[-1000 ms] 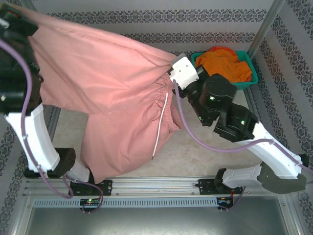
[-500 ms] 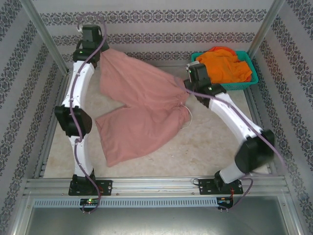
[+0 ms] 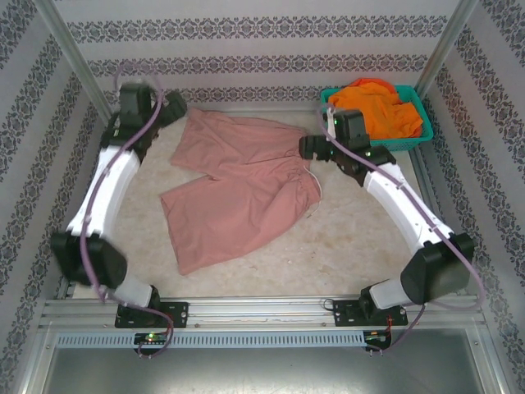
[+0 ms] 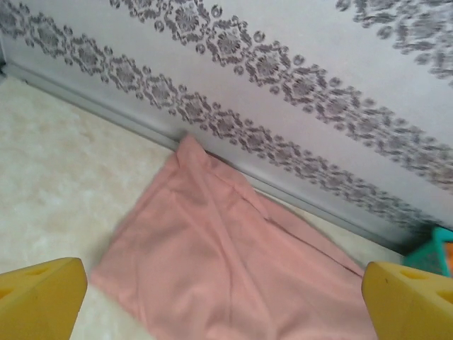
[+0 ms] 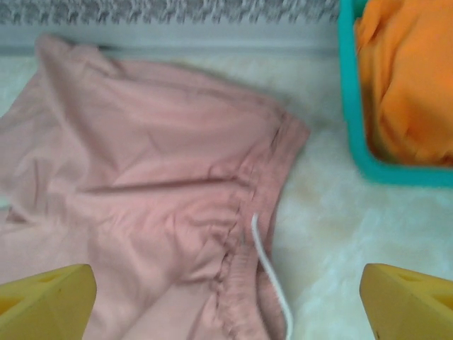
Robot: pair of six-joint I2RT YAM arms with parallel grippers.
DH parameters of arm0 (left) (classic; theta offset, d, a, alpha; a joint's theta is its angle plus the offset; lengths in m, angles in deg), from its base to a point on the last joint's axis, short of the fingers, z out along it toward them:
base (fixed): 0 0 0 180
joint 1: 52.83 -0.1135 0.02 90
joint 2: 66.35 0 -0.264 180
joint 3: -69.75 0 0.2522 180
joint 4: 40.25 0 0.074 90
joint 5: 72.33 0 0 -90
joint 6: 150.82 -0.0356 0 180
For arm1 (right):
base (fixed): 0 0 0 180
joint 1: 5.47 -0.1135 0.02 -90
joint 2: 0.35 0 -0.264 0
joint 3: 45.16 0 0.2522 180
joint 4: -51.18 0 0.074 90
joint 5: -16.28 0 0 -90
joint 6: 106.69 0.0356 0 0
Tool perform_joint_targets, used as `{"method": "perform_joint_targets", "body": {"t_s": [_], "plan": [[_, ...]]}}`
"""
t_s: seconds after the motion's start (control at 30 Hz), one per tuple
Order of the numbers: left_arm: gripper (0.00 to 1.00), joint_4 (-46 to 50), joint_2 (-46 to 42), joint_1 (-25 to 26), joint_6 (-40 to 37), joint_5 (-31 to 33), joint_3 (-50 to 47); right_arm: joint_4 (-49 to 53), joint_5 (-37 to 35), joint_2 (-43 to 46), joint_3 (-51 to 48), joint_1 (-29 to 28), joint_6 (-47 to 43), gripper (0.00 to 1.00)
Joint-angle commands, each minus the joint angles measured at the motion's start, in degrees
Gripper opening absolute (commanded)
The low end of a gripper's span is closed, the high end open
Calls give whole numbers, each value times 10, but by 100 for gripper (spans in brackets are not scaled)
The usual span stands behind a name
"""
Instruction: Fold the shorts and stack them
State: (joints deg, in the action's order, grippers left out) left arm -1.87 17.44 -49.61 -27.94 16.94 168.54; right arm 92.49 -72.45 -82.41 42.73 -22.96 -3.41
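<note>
Two arms rise from their bases at the near edge of the table [image 3: 361, 246], one on each side. Between them one pair of pink shorts [image 3: 238, 197] lies spread flat on the tabletop. Its two legs fan to the left (one toward the near side, one toward the far wall) and its gathered waistband [image 3: 310, 185] lies to the right. One white drawstring [image 5: 271, 280] trails off the waistband onto the table.

Further back, the right gripper [image 3: 305, 148] hovers just beside the waistband's far end. Its wrist view has the two yellow fingertips [image 5: 44, 297] spread wide with nothing gripped. The left gripper [image 3: 171, 111] hangs by the far leg's hem, likewise released, its two fingertips [image 4: 39, 294] wide apart above the cloth. A corner of that hem reaches the foot of the patterned back wall [image 4: 283, 64].

In the far right corner stands one teal basket [image 3: 414, 138] holding a heap of orange cloth [image 3: 373, 107] (how many pieces, I cannot tell).
</note>
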Motion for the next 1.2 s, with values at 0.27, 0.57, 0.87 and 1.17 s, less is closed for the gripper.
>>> {"method": "perform_joint_targets", "body": {"t_s": [0.27, 0.57, 0.87, 1.17], "plan": [[100, -61, -171, 52, 150, -59, -451, 6, 111, -60, -132, 27, 48, 96], [100, -160, -94, 51, 148, -36, -517, 13, 127, -151, -104, 55, 29, 83], [100, -188, -4, 4, 133, -46, -488, 11, 173, -186, -94, 60, 19, 56], [100, -196, 46, -11, 127, -49, -463, -10, 216, -214, -97, 60, 34, 41]]}}
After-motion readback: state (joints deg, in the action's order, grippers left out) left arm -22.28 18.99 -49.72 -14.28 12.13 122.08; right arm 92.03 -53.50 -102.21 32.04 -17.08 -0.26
